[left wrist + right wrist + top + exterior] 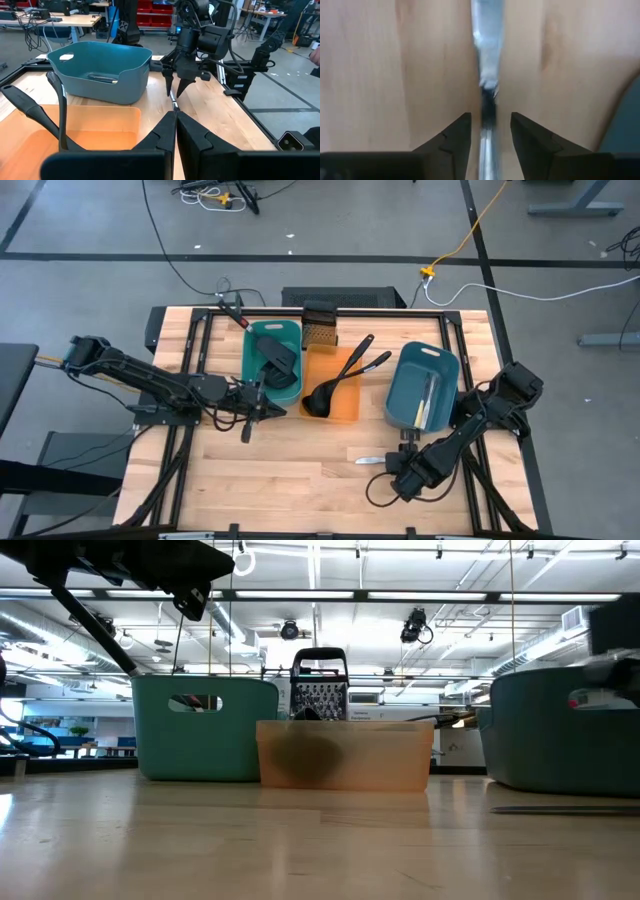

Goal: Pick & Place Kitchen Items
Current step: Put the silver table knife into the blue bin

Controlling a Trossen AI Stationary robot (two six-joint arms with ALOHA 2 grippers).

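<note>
A silvery knife (372, 460) lies flat on the wooden table in front of the blue tray (447, 366). My right gripper (487, 127) points down over its right end, open, with one finger on either side of the handle (487, 145) and a gap to each. My left gripper (175, 122) is shut and empty, held above the table at the teal tray's near right corner (293, 398). A black spatula (277, 358) lies in the teal tray. Two black ladles (335, 380) lie in the orange tray (347, 412), handles leaning over its right rim. Pale cutlery (424, 402) lies in the blue tray.
A box grater with a black handle stands behind the orange tray. The three trays stand in a row across the table's middle. Bare wood lies in front of them (290, 470). Black frame rails run along the table's sides (180, 430).
</note>
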